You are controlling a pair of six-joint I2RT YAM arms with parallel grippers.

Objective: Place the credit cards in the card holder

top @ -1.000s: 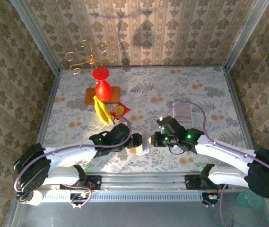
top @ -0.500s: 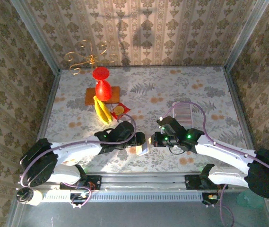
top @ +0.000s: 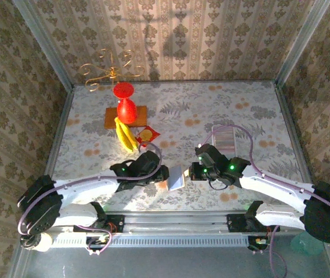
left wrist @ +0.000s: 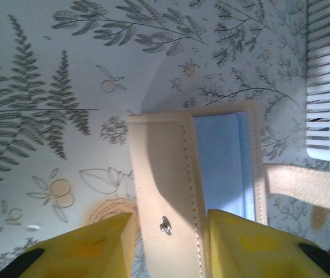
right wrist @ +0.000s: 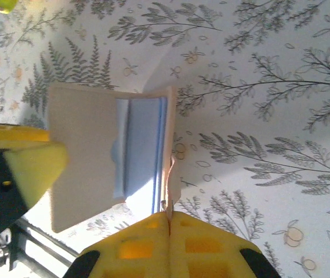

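Right hand (right wrist: 169, 216) pinches the card holder (right wrist: 83, 168); left hand (left wrist: 166, 225), grip unclear, should clamp squarely without dislodging the credit cards (left wrist: 220, 162).

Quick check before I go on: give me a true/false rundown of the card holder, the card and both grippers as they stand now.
1. A blue card sits inside the card holder. True.
2. The right gripper is wide open, clear of the card holder. False: it is shut on a thin edge of it.
3. The left gripper has its yellow fingers on either side of the holder's flap. True.
4. The card holder is folded shut. False: it is spread open, with the card showing.
5. The bananas lie against the card holder. False: they lie farther back, by the red vase.
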